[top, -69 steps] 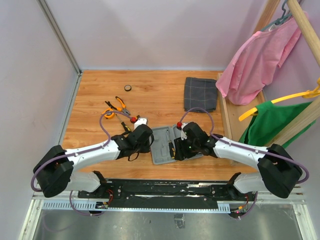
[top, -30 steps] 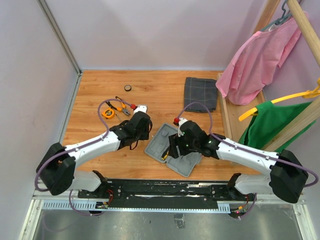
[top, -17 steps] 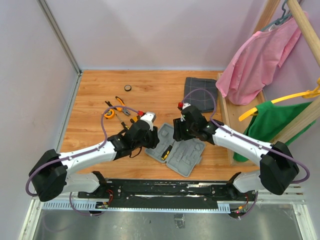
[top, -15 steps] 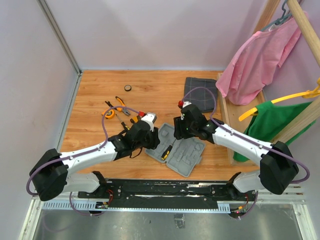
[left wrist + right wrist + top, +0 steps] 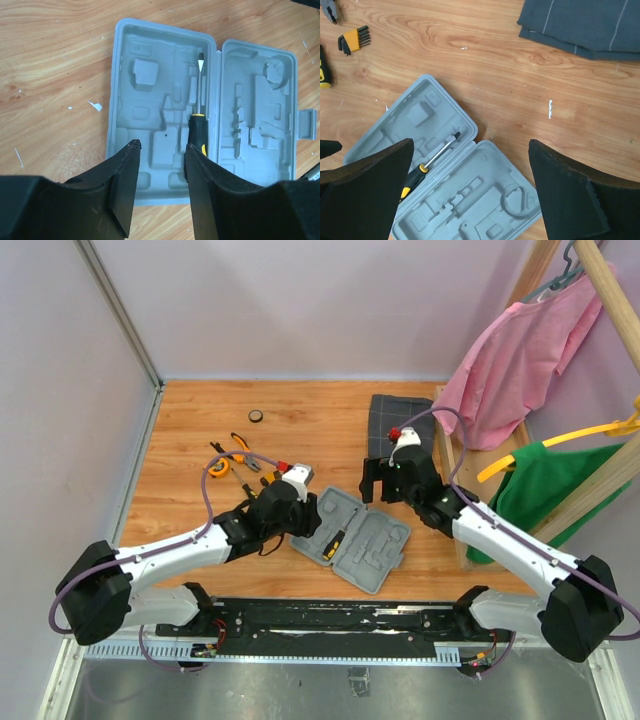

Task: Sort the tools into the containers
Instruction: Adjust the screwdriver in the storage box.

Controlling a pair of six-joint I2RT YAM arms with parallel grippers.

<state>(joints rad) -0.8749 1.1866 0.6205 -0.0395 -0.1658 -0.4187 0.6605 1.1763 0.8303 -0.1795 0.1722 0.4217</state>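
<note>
The grey tool case (image 5: 375,552) lies open and flat on the wooden table, also seen in the left wrist view (image 5: 145,70) and the right wrist view (image 5: 485,200). One black-and-yellow screwdriver (image 5: 198,117) rests in the half by the hinge (image 5: 427,162). My left gripper (image 5: 162,147) hovers open over the case's left edge, with nothing between its fingers. My right gripper (image 5: 471,144) stands wide open and empty above the case's far corner (image 5: 372,483). Other tools lie at the left: orange pliers (image 5: 238,446), a tape measure (image 5: 219,467) and a hex key set (image 5: 353,38).
A folded dark grey checked cloth (image 5: 400,427) lies behind the right gripper (image 5: 585,25). A small black ring (image 5: 257,416) sits near the back wall. A wooden rack with pink and green clothes (image 5: 520,350) stands along the right edge.
The right gripper has pulled back and to the right, off the case's far edge, with its jaws spread wide. The left gripper has stayed over the case's left side.
</note>
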